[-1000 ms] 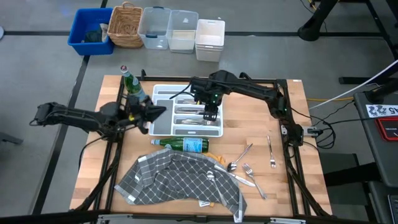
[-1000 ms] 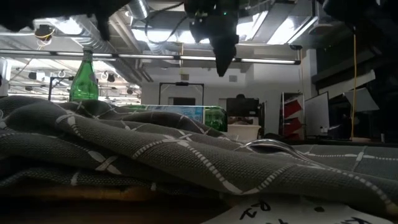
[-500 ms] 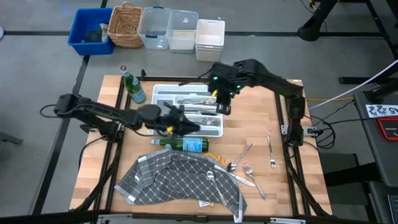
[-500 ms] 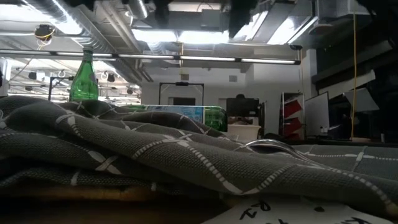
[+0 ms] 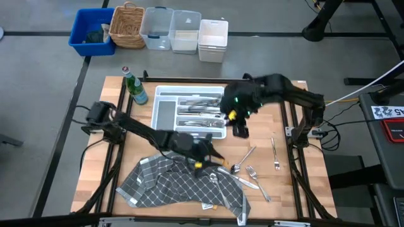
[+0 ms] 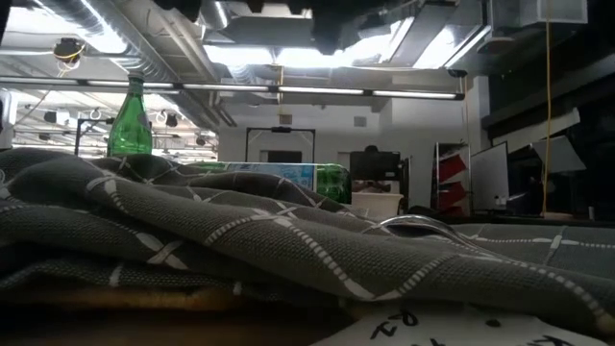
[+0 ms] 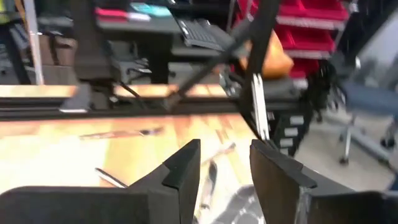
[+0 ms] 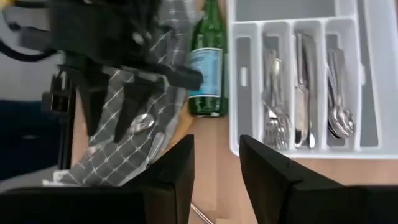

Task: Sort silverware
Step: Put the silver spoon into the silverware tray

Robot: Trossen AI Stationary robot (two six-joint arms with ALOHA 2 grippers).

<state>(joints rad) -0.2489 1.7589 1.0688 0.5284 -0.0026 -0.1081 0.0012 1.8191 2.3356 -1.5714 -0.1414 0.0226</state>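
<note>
Silverware lies sorted in the white tray [image 5: 189, 116] and loose on the table at the near right: a spoon [image 5: 243, 159], forks [image 5: 254, 174] and one more piece [image 5: 275, 154]. Another spoon [image 5: 213, 180] rests on the grey checked cloth [image 5: 170, 186]. My left gripper [image 5: 213, 157] reaches over the cloth's far edge, open and empty, and points toward the loose pieces [image 7: 124, 132]. My right gripper [image 5: 240, 130] hangs above the table beside the tray's right end. It is open with nothing between its fingers and looks down on the tray [image 8: 298, 93].
One green bottle [image 5: 134, 88] stands upright at the far left corner. Another [image 5: 189, 147] lies between tray and cloth, partly under my left arm. Bins and a basket [image 5: 126, 26] sit on the floor beyond the table's far edge.
My left gripper has swung from the table's left side, by the upright bottle, toward the right and near edge, past the tray's front and out over the cloth. My right gripper has left the tray, rising and moving toward the table's right edge.
</note>
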